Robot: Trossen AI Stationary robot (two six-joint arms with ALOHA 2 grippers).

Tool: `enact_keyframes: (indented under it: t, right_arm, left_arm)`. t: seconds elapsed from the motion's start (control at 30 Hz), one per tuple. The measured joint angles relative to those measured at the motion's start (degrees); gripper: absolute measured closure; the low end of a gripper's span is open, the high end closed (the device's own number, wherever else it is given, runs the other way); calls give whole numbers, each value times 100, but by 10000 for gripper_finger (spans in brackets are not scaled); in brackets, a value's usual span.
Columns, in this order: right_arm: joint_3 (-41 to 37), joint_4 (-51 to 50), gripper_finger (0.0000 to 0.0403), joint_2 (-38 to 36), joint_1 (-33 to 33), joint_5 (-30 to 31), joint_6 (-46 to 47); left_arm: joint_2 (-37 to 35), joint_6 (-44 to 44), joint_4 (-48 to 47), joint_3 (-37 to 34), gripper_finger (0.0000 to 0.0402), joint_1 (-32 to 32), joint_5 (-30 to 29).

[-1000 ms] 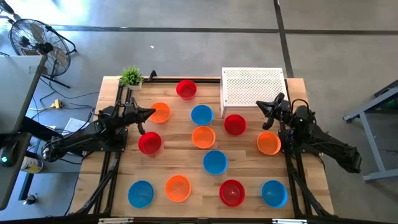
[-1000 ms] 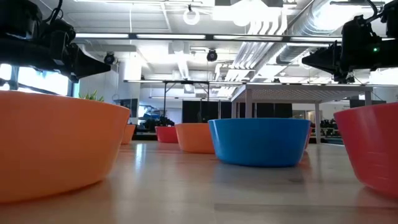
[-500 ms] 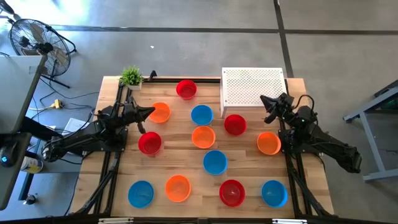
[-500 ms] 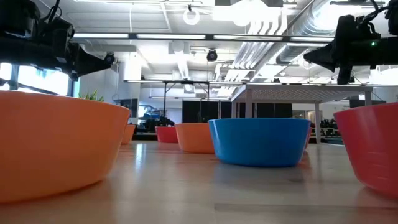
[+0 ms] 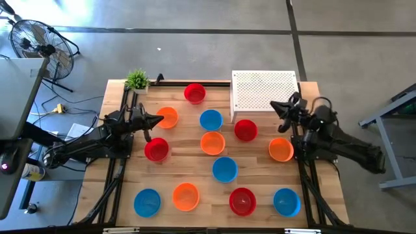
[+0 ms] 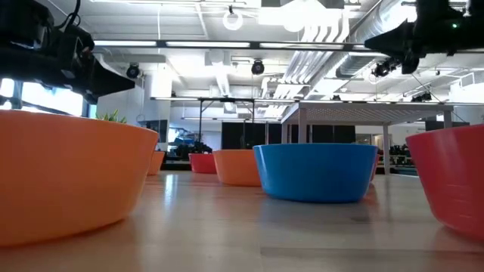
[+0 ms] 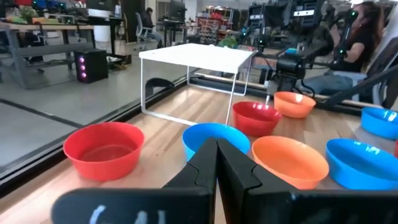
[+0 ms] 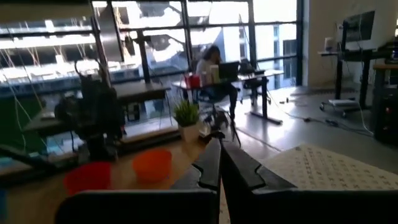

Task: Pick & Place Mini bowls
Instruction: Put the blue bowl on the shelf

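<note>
Twelve mini bowls (image 5: 224,169) lay scattered, open side up and each standing apart, over the wooden desk (image 5: 195,166). At the far edge sat a red bowl (image 5: 194,93), with a small green plant (image 5: 137,80) at the far left corner and a white perforated stand (image 5: 264,90) at the far right. Behind the middle came an orange bowl (image 5: 168,117), a blue bowl (image 5: 210,119) and a second red bowl (image 5: 245,130) just in front of the stand. A third red bowl (image 5: 156,149), an orange one in the centre (image 5: 212,142) and an orange one on the right (image 5: 281,149) formed the next row, with the blue one nearer the front. Along the near edge stood blue (image 5: 147,202), orange (image 5: 186,196), red (image 5: 242,201) and blue (image 5: 286,201) bowls. The left claw (image 5: 158,119) hung above the desk just beside the orange bowl behind the middle, its fingers pressed together and holding nothing; in the left wrist view the closed fingertips (image 7: 217,149) pointed toward the blue bowl and the stand beyond. The right claw (image 5: 275,106) hovered over the front right edge of the white stand, likewise closed and empty, its fingers (image 8: 219,155) meeting in the right wrist view above the perforated top. In the low view both arms showed only at the upper corners, clear of the bowls.
</note>
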Motion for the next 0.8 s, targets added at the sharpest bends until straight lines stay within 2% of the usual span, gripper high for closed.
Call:
enact_keyframes:
  t: [0.2,0.4,0.57,0.8]
  right_arm:
    - [835,-899,403,1391,812,815,-692]
    - [1450,-1682,403,2576,1617,1424,-540]
    - [2015,-2613,402,3353,2265,1741,374]
    - [2651,-3770,402,4238,3111,1730,2145]
  left_arm:
    - [157,240,11,0,401,0,-364]
    - [164,289,1,0,401,0,-402]
    - [164,241,-21,0,401,0,-400]
    - [164,136,-21,0,401,-1,-402]
